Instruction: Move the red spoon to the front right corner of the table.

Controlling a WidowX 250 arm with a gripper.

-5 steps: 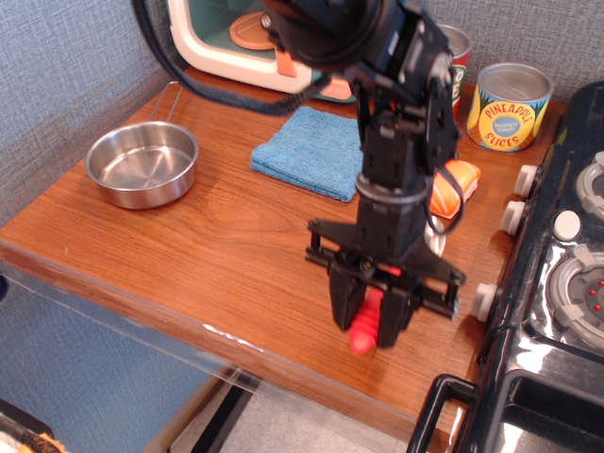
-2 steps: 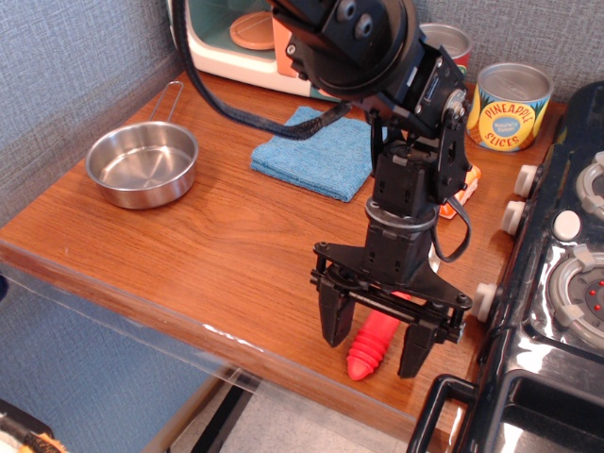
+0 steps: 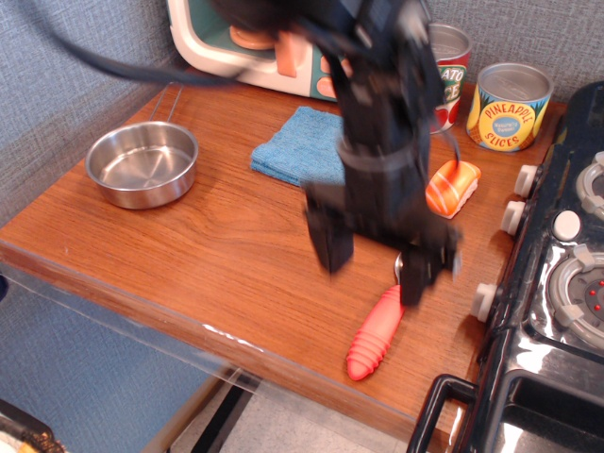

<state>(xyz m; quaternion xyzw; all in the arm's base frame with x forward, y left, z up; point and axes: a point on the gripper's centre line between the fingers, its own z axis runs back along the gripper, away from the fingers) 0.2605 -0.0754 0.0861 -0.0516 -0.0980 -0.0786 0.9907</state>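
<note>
The pincer [image 3: 376,264] hangs wide open at the centre of the frame, motion-blurred, its two black fingers [image 3: 328,241] spread far apart with nothing between them, holding nothing. The right finger's tip sits right by the top end of the spoon [image 3: 375,331]; whether it touches is lost in the blur. The spoon lies flat on the worktop [image 3: 217,255] at lower centre-right, its ribbed red handle fully in sight, slanting from lower left to upper right, butt end close to the worktop's front edge. Its silver bowl is mostly hidden behind the finger. Just right of the spoon stands the black stove [image 3: 557,311]. Above it, a sushi piece [image 3: 453,187] rests apart from everything; a blue cloth [image 3: 302,146] lies upper centre, a steel pan [image 3: 142,163] far left, and a pineapple can [image 3: 510,106] upper right.
</note>
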